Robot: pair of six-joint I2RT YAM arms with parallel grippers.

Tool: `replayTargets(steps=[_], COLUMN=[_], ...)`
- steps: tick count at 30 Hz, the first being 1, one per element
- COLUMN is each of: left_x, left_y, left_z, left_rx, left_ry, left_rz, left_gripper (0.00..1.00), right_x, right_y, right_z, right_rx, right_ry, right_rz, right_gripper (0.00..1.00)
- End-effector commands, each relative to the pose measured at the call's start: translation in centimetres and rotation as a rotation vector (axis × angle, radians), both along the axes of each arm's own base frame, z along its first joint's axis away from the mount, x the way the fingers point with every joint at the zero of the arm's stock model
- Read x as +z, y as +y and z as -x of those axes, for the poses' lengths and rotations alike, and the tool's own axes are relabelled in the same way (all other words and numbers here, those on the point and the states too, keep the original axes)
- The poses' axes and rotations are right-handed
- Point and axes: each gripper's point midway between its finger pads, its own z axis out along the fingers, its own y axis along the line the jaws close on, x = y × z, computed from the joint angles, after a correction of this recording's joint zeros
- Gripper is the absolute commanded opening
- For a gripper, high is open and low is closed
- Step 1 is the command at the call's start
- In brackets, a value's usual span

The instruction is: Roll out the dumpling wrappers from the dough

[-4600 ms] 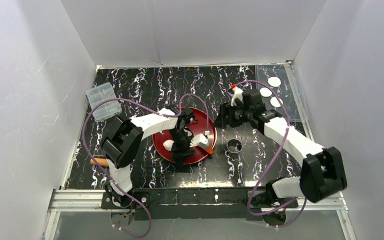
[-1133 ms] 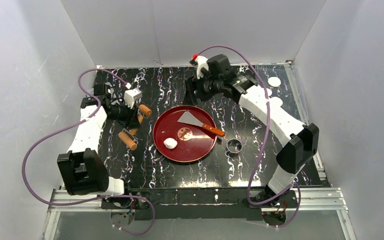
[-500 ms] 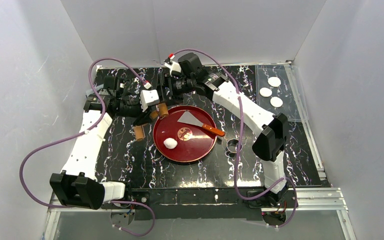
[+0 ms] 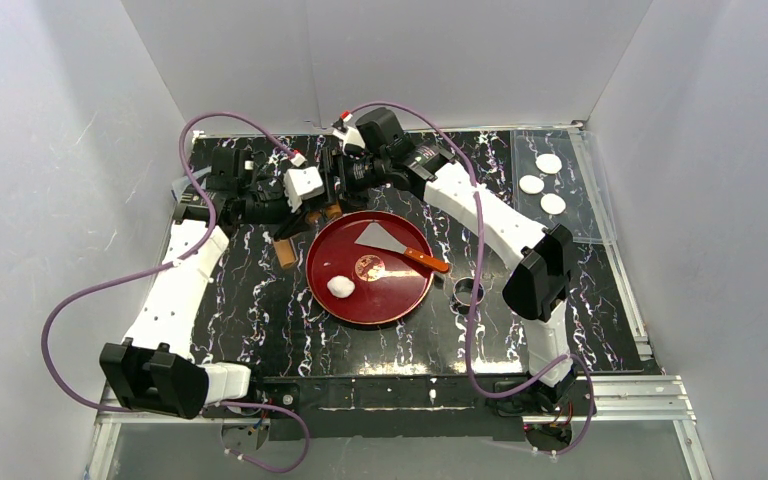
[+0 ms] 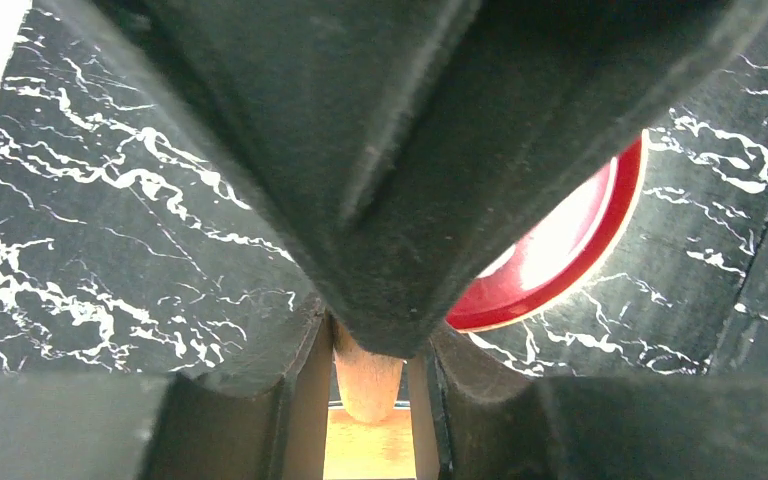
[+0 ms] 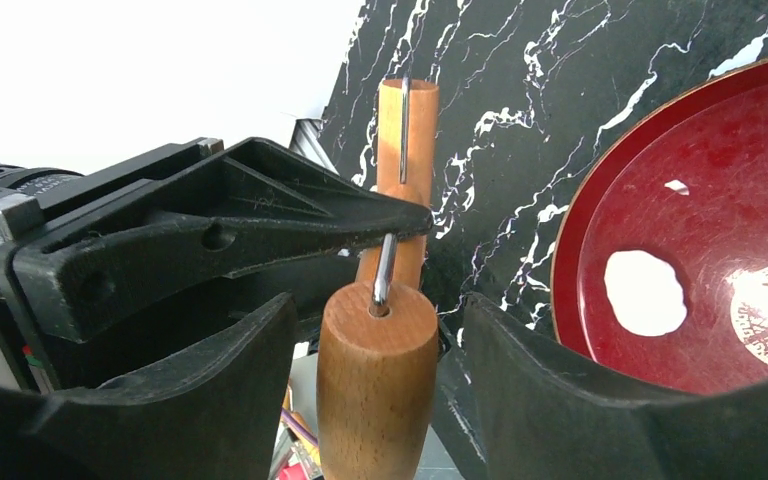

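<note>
The left gripper (image 5: 365, 385) is clamped on the wooden rolling pin (image 6: 378, 400) at the far-left rim of the red plate (image 4: 370, 320). The right gripper (image 6: 375, 300) is spread apart around one handle, with gaps on both sides. The dough (image 4: 340, 286) is seated in the plate; three dumpling wrappers (image 4: 531, 184) are laid at the far right.

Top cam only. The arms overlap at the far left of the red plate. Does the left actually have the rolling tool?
Observer: Yes. In the left wrist view, the left fingers are shut on its wooden handle.
Operator: Is the right closed on it too?
Observer: No. In the right wrist view, the right fingers straddle a wooden cylinder with a gap on each side.
Operator: What joins that cylinder to the rest?
Observer: A thin metal rod comes out of its top end.
</note>
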Motion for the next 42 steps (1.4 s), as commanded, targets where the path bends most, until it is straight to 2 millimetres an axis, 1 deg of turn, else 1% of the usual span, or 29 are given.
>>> replayTargets(steps=[1, 6, 10, 11, 12, 16, 17, 18, 19, 22, 23, 25, 26, 30, 33, 36, 37, 39, 40, 42], left_x=[2.4, 2.5, 2.2, 2.1, 2.2, 2.1, 2.1, 2.0, 1.9, 1.4, 1.2, 0.6, 0.2, -0.7, -0.6, -0.3, -0.6, -1.8, -2.6, -4.8], left_y=[-0.7, -1.1, -0.8, -0.8, -0.8, -0.8, -0.8, -0.7, -0.7, -0.6, -0.6, -0.8, -0.8, -0.7, -0.9, -1.2, -1.2, -0.6, 0.0, 1.8], left_z=[-1.4, -1.5, -1.7, -1.7, -1.7, -1.6, -1.6, -1.6, -1.6, -1.4, -1.3, -0.7, -0.2, 1.4, 2.6, 3.5, 3.5, 3.0, 2.5, 1.6], left_rx=[0.014, -0.010, -0.008, -0.010, -0.014, -0.014, -0.012, -0.011, -0.011, -0.009, -0.011, -0.028, -0.040, -0.047, -0.039, 0.010, 0.049, 0.197, 0.315, 0.523], left_ry=[-0.079, -0.089, -0.104, -0.106, -0.111, -0.108, -0.109, -0.108, -0.106, -0.095, -0.086, -0.070, -0.053, 0.002, 0.060, 0.165, 0.209, 0.311, 0.373, 0.441], left_rz=[0.045, 0.053, 0.029, 0.025, 0.024, 0.026, 0.024, 0.022, 0.019, 0.015, 0.017, 0.022, 0.021, 0.026, 0.052, 0.104, 0.112, 0.111, 0.104, 0.043], left_gripper=[0.00, 0.00, 0.00, 0.00, 0.00, 0.00, 0.00, 0.00, 0.00, 0.01, 0.28, 0.93, 0.98, 0.98, 0.98, 0.98, 0.98, 0.98, 0.98, 0.98], right_x=[1.5, 1.2, 0.6, 0.4, 0.3, 0.1, 0.2, 0.3, 0.4, 0.7, 0.5, 0.1, -0.2, -1.8, -2.6, -2.8, -2.7, -2.8, -2.9, -3.4], right_y=[0.6, 1.0, 1.7, 1.7, 1.7, 1.6, 1.5, 1.5, 1.4, 1.0, 0.7, 0.2, -0.2, -1.9, -2.9, -3.8, -4.1, -4.9, -5.4, -6.4], right_z=[0.1, -0.1, -0.2, -0.3, -0.5, -0.7, -0.7, -0.7, -0.7, -0.9, -1.0, -1.2, -1.5, -2.5, -2.9, -2.9, -2.9, -2.8, -2.5, -2.3], right_rx=[0.013, 0.020, 0.040, 0.040, 0.038, 0.024, 0.023, 0.020, 0.017, 0.005, 0.000, -0.007, -0.015, -0.043, -0.056, -0.034, -0.023, 0.000, 0.009, 0.022], right_ry=[-0.008, 0.007, 0.044, 0.053, 0.061, 0.067, 0.064, 0.061, 0.056, 0.043, 0.048, 0.050, 0.054, 0.066, 0.066, 0.033, 0.018, -0.019, -0.025, -0.042], right_rz=[-0.040, -0.040, -0.039, -0.036, -0.035, -0.040, -0.042, -0.043, -0.043, -0.056, -0.056, -0.054, -0.046, -0.023, -0.007, -0.003, 0.001, 0.015, 0.028, 0.057], right_gripper=[0.67, 0.66, 0.59, 0.56, 0.51, 0.22, 0.12, 0.05, 0.01, 0.01, 0.01, 0.01, 0.01, 0.01, 0.01, 0.01, 0.01, 0.01, 0.01, 0.01])
